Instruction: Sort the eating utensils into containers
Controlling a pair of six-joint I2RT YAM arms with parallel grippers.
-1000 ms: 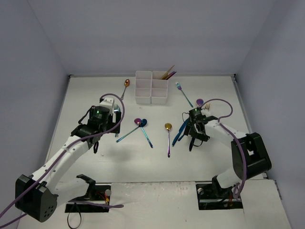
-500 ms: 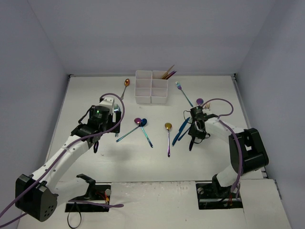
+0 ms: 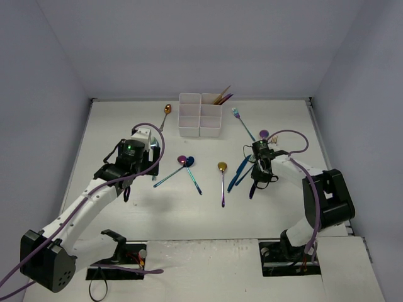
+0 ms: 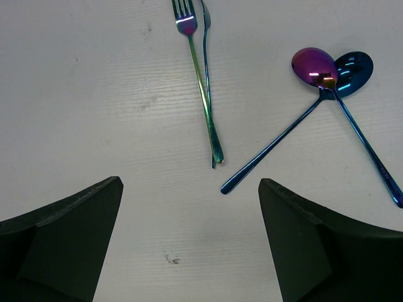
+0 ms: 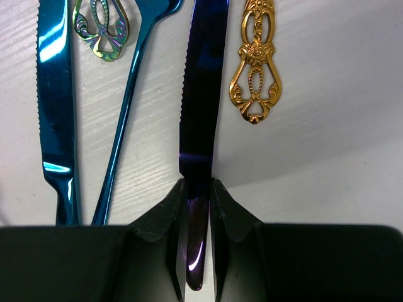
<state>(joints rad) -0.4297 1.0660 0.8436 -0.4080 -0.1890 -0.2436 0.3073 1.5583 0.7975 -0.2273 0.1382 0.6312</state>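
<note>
Right pincer is clamped tight on the dark purple knife, which lies on the table between a blue handle and a gold handle. Left pincer hangs wide apart, holding nothing.

The containers stand at the back centre of the table, with utensils standing in the rear right compartment. A spoon lies to their left and a fork to their right. The crossed spoons lie mid-table. Further right, a knife lies between the fingers of the right gripper.

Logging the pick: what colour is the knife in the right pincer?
The knife is dark iridescent purple-blue, seen best in the right wrist view.
</note>
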